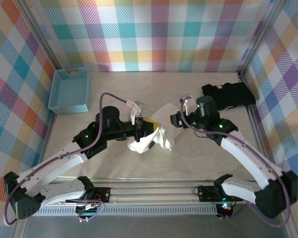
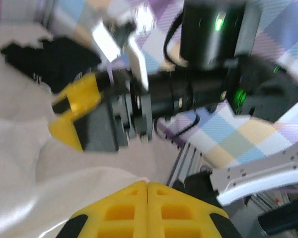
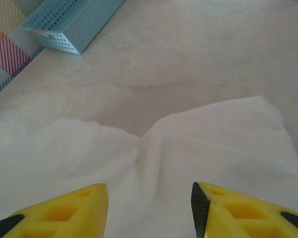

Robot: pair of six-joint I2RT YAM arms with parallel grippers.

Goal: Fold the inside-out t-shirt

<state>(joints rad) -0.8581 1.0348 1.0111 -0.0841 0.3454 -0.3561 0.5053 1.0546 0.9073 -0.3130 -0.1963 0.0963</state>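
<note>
At the bottom of the top view the two arm bases sit on the near rail, and both arms reach inward so that they meet over the middle of the bench (image 1: 114, 163). That is where the inside-out t-shirt (image 1: 161, 138) lies, bunched into a crumpled white heap rather than spread flat.

The left pincer (image 2: 148, 187) has its yellow fingers pressed together. In its wrist view white cloth runs right up to the fingertips at the lower left, so it looks clamped on a pinch of the t-shirt. This is probably meant to lift one edge so the fabric can be drawn out.

Just to the right of centre in the top view, the right pincer (image 3: 149, 198) faces the left one with its fingers apart. Its wrist view shows wrinkled white cloth below and between them, but nothing gripped. It seems to stand open close to the heap so it can take a second hold, since two holds are needed to stretch the shirt flat before any fold. By that reading the folding itself is not yet begun.

Farther back, a blue basket (image 1: 68, 107) rests at the upper left of the bench. A black garment (image 1: 228, 94) lies at the upper right. Both are well apart from the shirt, leaving the middle for the work.
</note>
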